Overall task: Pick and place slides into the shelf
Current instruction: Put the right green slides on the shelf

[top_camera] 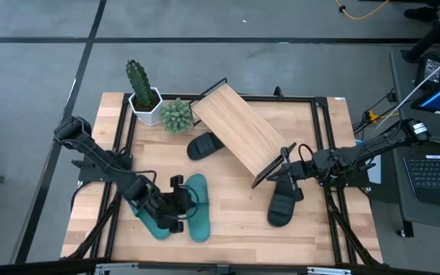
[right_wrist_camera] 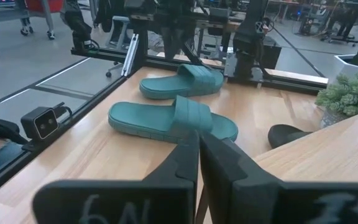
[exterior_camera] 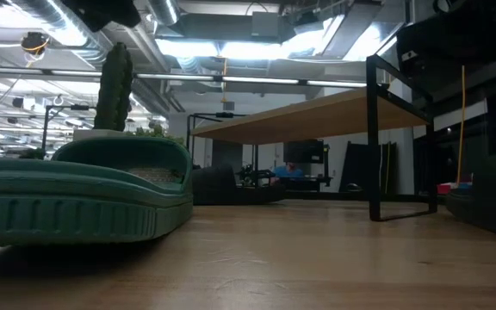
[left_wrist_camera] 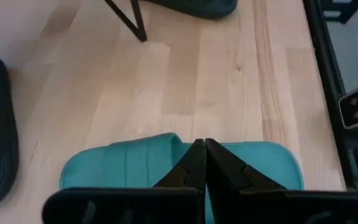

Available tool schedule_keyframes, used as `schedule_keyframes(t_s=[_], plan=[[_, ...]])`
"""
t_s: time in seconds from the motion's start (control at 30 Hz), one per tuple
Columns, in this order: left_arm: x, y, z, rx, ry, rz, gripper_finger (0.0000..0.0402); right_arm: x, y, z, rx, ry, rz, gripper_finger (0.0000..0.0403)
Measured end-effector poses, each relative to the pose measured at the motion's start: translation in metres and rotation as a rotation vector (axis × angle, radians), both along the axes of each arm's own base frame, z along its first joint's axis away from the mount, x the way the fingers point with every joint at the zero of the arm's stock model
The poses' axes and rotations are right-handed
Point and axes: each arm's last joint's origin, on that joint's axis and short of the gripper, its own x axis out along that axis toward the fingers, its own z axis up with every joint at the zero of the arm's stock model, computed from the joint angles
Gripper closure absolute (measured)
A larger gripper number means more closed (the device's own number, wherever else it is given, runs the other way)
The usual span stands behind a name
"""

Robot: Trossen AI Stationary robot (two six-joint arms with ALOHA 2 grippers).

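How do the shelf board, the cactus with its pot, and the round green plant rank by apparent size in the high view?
1. Shelf board, clearly largest.
2. Cactus with its pot.
3. Round green plant, smallest, though close to the cactus.

Left arm reaches in from table's left edge, bent low, left gripper (top_camera: 176,205) fingers pressed together. Right arm stretches in from right edge, right gripper (top_camera: 287,169) fingers closed too.

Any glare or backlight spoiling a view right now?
Low view: bright ceiling lights behind leave the shelf underside and the near teal slide backlit and dim. High view: even light, only soft shadow beside the shelf. Wrist views: no glare.
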Motion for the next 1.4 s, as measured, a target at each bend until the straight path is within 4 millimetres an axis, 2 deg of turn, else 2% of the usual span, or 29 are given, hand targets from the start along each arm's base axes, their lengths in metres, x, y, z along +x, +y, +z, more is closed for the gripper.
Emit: schedule_keyframes(t_s=[0.27, 0.47, 0.67, 0.83, 1.07, 1.17, 1.4], plan=[[-0.004, -0.006, 0.002, 0.006, -0.025, 0.025, 0.0401, 0.0, 0.0, 0.0, 0.002, 0.001, 0.0, 0.0384], [0.01, -0.019, 0.013, 0.025, -0.033, -0.001, 0.0401, 0.0, 0.0, 0.0, 0.002, 0.002, -0.001, 0.0384], [0.022, -0.038, 0.003, 0.075, 0.081, 0.009, 0.0401, 0.0, 0.0, -0.001, -0.001, 0.008, -0.001, 0.0384], [0.031, -0.053, -0.004, 0.062, 0.108, 0.037, 0.0401, 0.0, 0.0, -0.001, -0.001, 0.01, -0.001, 0.0384], [0.045, -0.067, -0.029, 0.052, 0.16, 0.078, 0.0401, 0.0, 0.0, -0.001, -0.001, 0.01, 0.0, 0.0384], [0.046, -0.069, -0.034, 0.066, 0.195, 0.08, 0.0401, 0.0, 0.0, -0.001, 0.0, 0.011, -0.001, 0.0384], [0.035, -0.059, -0.039, 0.092, 0.306, 0.194, 0.0401, 0.0, 0.0, -0.002, 0.029, 0.023, -0.005, 0.0384]])
